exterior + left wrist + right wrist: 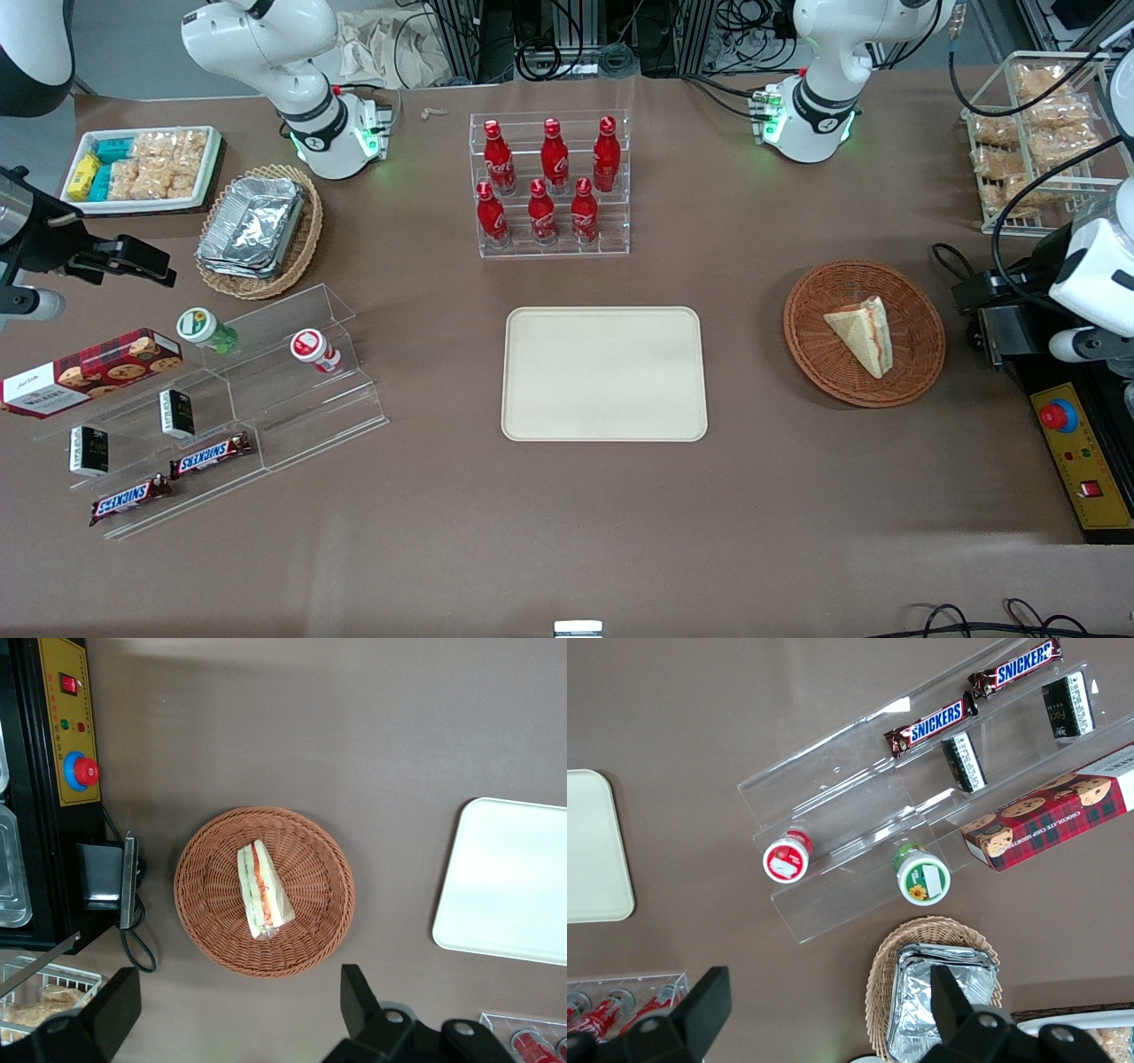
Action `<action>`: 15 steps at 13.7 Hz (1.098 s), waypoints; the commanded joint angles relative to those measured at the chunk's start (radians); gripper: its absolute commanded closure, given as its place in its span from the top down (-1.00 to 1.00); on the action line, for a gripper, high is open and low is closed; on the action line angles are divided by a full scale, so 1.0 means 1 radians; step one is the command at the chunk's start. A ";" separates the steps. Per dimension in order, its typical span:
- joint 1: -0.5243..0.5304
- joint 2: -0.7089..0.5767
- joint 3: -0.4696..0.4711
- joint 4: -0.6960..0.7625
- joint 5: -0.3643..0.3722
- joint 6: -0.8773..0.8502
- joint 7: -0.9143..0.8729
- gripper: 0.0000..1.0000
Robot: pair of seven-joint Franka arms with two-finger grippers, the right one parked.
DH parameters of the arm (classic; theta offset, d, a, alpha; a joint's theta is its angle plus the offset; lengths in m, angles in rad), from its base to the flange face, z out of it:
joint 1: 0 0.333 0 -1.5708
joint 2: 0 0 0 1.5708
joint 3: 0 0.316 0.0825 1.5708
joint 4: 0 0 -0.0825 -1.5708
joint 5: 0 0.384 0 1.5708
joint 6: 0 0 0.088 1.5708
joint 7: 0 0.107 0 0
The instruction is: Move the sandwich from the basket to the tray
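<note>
The sandwich, a pale wedge with red and green filling on its cut edge, lies in the middle of the round reddish-brown basket. The cream tray lies flat and bare beside the basket, toward the parked arm's end. My gripper hangs high above the table, over the bare cloth just off the basket's rim that is farther from the front camera. It is open wide, its black fingers apart with nothing between them and touching nothing.
A black box with a cable and a yellow control panel stand close to the basket toward the working arm's end. A clear rack of red bottles stands farther from the front camera than the tray. A wire rack of snacks stands nearby.
</note>
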 commanded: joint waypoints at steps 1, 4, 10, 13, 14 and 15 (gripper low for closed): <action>0.004 0.001 0.002 0.004 -0.009 0.005 0.014 1.00; 0.004 0.001 0.002 0.003 0.000 0.003 0.016 1.00; 0.007 -0.063 0.010 -0.146 0.010 0.045 0.048 1.00; 0.028 -0.175 0.010 -0.366 0.013 0.195 0.048 1.00; 0.028 -0.224 0.010 -0.461 0.014 0.265 0.048 1.00; 0.034 -0.265 0.011 -0.552 0.014 0.328 0.048 1.00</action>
